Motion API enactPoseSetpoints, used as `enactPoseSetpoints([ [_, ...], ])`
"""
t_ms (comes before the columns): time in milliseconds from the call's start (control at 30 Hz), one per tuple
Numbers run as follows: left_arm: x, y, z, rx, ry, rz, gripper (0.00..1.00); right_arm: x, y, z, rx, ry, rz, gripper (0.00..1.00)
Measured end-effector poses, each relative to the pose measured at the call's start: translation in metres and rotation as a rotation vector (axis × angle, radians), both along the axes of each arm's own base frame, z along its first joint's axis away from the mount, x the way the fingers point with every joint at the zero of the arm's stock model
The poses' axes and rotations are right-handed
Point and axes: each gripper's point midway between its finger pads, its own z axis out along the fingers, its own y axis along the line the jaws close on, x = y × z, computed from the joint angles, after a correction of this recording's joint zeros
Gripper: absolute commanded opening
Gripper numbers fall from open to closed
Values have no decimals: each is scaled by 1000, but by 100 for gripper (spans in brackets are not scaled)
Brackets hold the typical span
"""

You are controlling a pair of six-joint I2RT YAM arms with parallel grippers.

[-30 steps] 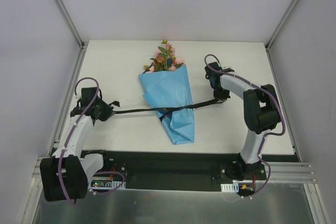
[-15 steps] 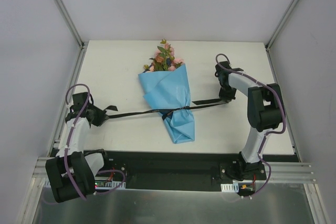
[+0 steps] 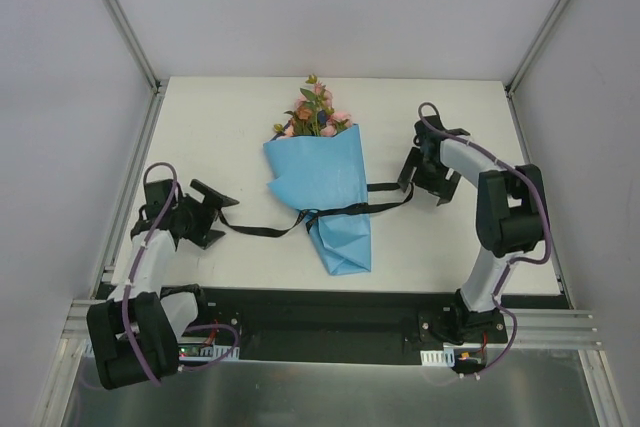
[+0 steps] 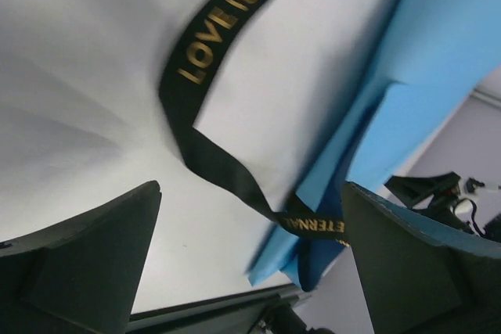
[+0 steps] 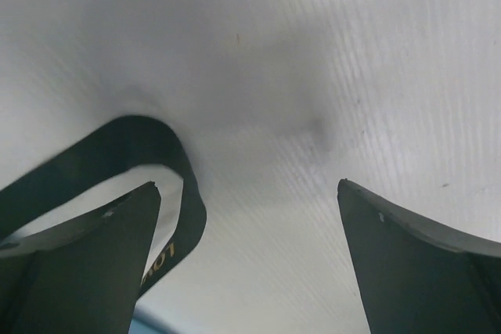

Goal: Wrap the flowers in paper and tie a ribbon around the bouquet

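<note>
Both arms have let go of the long black gold-lettered ribbon (image 3: 262, 231), which has sagged from taut to slack on the white table (image 3: 220, 127). The left gripper (image 3: 214, 218) and the right gripper (image 3: 426, 185) stand spread and empty. The ribbon crosses the narrow waist of the light blue paper-cone bouquet (image 3: 335, 182) at mid-table, and any knot is hard to make out. Pink and orange flowers (image 3: 315, 112) poke from the cone's wide top, their stems hidden inside.

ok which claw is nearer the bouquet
The right claw: it sits open just off the bouquet's edge. The left claw is farther out, with a longer stretch of ribbon lying between it and the bouquet.
</note>
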Motion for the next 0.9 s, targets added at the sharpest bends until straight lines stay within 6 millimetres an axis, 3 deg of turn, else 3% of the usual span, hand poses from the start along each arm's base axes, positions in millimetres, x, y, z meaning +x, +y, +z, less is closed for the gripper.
enactPoseSetpoints([
  [100,-1,-30,14,-70,-17,-43,99,-8,11,16,68,-18,-51,100],
  [167,-4,-52,19,-133,15,-55,99,-10,26,28,162,-45,-101,100],
  [267,-10,-70,17,-219,102,-12,96,-15,52,37,296,-61,-178,96],
  [467,-11,-84,-11,-318,357,144,89,-27,89,28,396,-28,-318,81],
  [633,-18,-109,-34,-328,538,164,89,-31,91,18,393,-24,-436,76],
  [667,-20,-115,-38,-326,569,162,88,-31,90,16,391,-23,-450,68],
  [733,-23,-124,-42,-322,604,155,86,-29,90,12,385,-24,-470,66],
  [833,-21,-137,-45,-317,637,142,74,-30,90,0,368,-3,-488,66],
  [867,-20,-140,-46,-316,642,142,62,-30,90,-3,362,4,-489,65],
  [900,-18,-143,-47,-310,642,139,56,-31,90,-5,351,11,-494,63],
])
